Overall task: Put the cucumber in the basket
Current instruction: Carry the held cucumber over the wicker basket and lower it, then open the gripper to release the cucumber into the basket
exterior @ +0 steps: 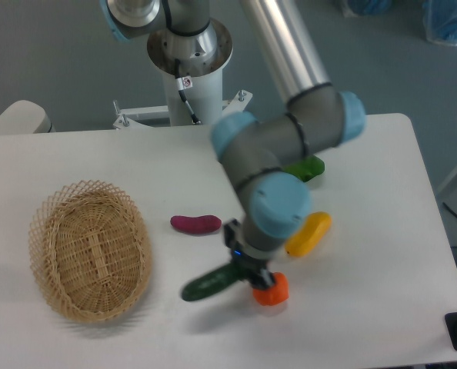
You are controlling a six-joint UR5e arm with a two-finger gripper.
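The gripper [248,270] was clamped on one end of the cucumber [207,285], which hung tilted above the table [382,254], between the basket [89,250] and an orange vegetable [272,290].

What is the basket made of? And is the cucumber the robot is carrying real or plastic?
The basket looks like woven wicker or straw: pale tan strands, open gaps and a looped rim, with a dull finish. The cucumber, held in the gripper, is dark green, smooth and glossy, which hints at plastic, though the picture alone cannot settle whether it is real.
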